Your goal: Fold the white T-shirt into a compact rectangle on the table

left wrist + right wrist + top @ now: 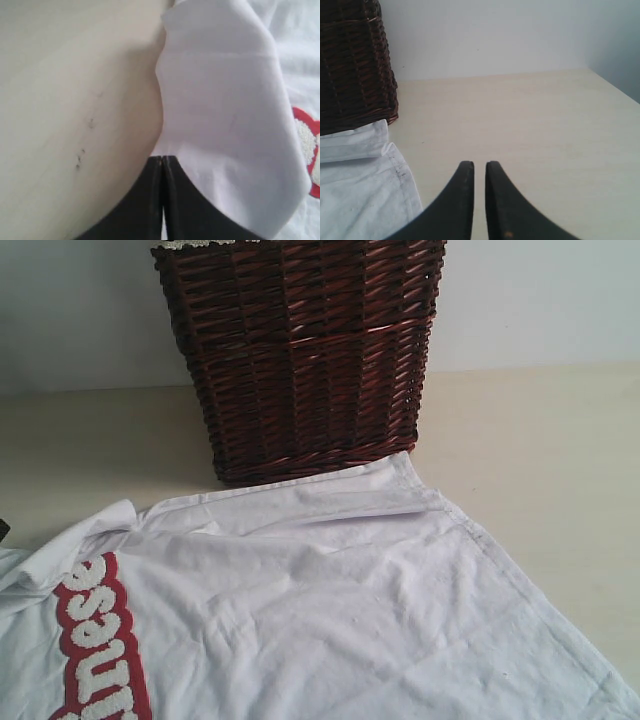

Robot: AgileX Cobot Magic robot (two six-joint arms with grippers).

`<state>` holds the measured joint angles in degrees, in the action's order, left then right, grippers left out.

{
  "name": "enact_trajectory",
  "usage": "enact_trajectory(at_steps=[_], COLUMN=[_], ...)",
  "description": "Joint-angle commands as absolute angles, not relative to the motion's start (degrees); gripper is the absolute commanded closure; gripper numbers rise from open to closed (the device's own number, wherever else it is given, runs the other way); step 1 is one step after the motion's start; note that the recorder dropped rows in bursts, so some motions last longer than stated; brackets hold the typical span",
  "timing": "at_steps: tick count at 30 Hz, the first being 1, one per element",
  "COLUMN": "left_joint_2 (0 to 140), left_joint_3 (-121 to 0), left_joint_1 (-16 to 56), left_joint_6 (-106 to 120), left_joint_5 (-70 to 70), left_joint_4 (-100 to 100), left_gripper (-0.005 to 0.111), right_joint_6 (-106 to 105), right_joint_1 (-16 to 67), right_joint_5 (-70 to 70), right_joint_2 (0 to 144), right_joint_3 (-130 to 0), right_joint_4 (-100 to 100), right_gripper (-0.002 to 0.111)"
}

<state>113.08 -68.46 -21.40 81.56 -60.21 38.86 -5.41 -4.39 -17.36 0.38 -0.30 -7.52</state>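
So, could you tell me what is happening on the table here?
A two-armed robot is folding the white T-shirt, which lies spread on the table next to a dark wicker basket. The left gripper has its jaws shut at the edge of a sleeve, apparently pinching it. The right gripper hangs empty over bare table beside the shirt, jaws almost together.

A white T-shirt [350,600] with red band [100,640], dark-brown woven basket [300,350], cream table [540,450].
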Motion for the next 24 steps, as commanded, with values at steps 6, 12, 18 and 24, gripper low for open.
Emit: enact_trajectory(at_steps=[6,12,18,24], left_joint_2=[112.7,112.7,112.6,112.3], left_joint_3=[-68.7,-68.7,-68.7,-68.7], left_joint_1=[-21.1,-21.1,-21.1,-21.2], left_joint_6=[82.3,80.1,73.9,71.9], left_joint_5=[-54.2,-48.9,-52.3,-53.7], left_joint_4=[39.9,39.1,34.1,33.0], left_gripper=[0.106,0.079,0.056,0.057], right_joint_6=[-5.8,-5.8,-5.8,-5.8], right_joint_1=[-4.7,-4.7,-4.7,-4.7], right_joint_5=[-16.6,-16.6,-16.6,-16.6], right_joint_2=[0.0,0.0,0.0,0.0], right_joint_3=[0.0,0.0,0.0,0.0], right_joint_4=[-7.3,-7.3,-7.3,-7.3], right_gripper=[0.097,0.097,0.097,0.097])
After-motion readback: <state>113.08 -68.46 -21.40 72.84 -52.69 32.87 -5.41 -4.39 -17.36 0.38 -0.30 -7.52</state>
